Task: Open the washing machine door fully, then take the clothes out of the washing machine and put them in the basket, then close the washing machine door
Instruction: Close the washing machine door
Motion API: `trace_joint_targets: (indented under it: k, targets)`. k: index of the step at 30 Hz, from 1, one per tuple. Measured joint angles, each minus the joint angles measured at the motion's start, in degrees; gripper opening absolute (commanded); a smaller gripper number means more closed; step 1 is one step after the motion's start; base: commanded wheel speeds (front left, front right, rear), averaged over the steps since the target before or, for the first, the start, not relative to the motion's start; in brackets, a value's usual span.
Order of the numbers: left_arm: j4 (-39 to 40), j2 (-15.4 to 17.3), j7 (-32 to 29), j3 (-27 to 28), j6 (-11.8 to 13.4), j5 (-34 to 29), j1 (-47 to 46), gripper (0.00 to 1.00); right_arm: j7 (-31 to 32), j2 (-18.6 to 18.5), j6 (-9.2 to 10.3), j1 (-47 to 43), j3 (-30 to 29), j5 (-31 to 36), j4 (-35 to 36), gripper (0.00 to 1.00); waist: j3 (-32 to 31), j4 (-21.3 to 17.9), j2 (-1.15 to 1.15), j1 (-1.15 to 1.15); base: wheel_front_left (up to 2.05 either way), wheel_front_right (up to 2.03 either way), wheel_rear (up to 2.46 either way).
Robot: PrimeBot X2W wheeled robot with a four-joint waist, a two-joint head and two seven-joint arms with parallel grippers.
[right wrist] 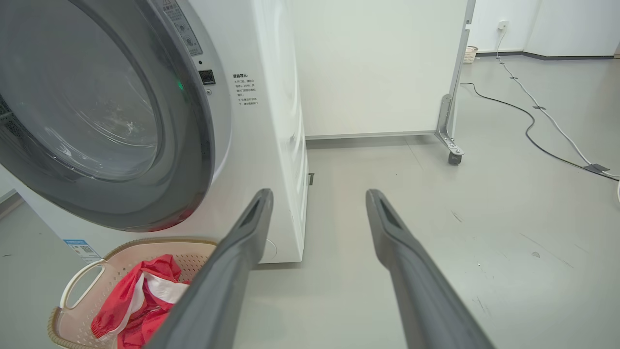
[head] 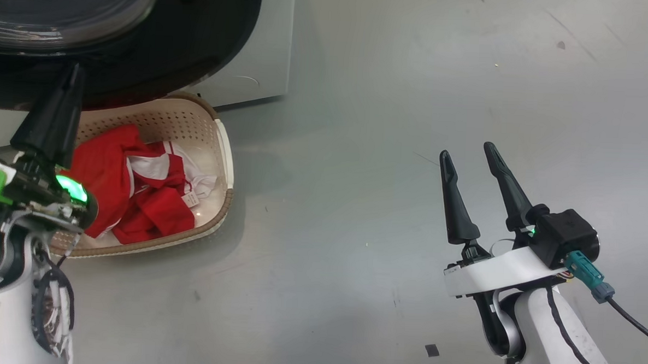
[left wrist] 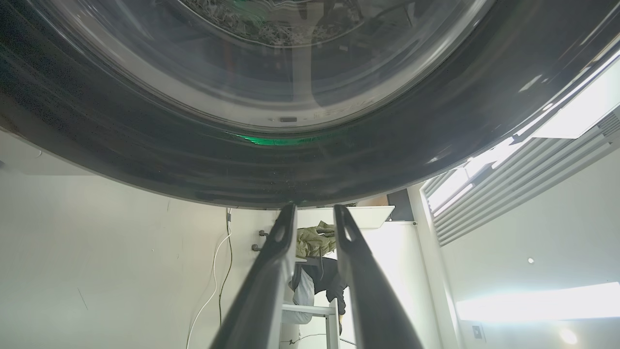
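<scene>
The washing machine door (head: 144,48) fills the top left, with a glossy black rim and clear glass. My left gripper (head: 76,72) points up at that rim. In the left wrist view its tips (left wrist: 315,211) touch or nearly touch the lower edge of the door (left wrist: 310,165), a narrow gap between them and nothing held. Below, the cream basket (head: 224,145) holds the red and white clothes (head: 137,196). My right gripper (head: 467,150) hangs open over bare floor to the right. Its wrist view shows the gripper (right wrist: 319,194), the washing machine (right wrist: 271,121), the door (right wrist: 193,145) close against its front, the basket (right wrist: 77,286) and the clothes (right wrist: 126,300).
The basket stands on the floor directly under the door, against the machine's front. A white panel on castors (right wrist: 378,72) stands behind the machine. Cables (right wrist: 533,121) run across the grey floor (head: 383,206) at the far right.
</scene>
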State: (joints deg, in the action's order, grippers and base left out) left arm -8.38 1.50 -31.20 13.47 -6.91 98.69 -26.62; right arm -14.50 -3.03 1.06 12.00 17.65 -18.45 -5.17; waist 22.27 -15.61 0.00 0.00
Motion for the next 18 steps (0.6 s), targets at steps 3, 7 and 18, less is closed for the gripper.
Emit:
trace_joint_targets:
  k: [3, 7, 18]
  targets:
    - [1.54, -0.12, 0.29, 0.0, 0.0, 0.23, 3.48, 1.0, 0.0, -0.67, -0.08, -0.58, -0.64, 0.48, -0.26, 1.0, -1.02, 1.68, 0.0, 0.0, 0.0, 0.0, 0.0]
    - [3.39, -0.13, 1.07, -0.11, 0.0, 0.56, 7.39, 1.0, 0.0, -1.12, -0.09, -1.36, -1.36, 0.65, -0.75, 1.0, -2.37, 3.94, 0.0, 0.0, 0.0, 0.0, 0.0]
    - [5.77, -0.08, 8.46, 0.73, 0.0, -4.79, 16.58, 1.0, 0.0, -1.45, -0.51, -3.5, -2.31, 0.97, -1.49, 1.0, -5.84, 8.66, 0.0, 0.0, 0.0, 0.0, 0.0]
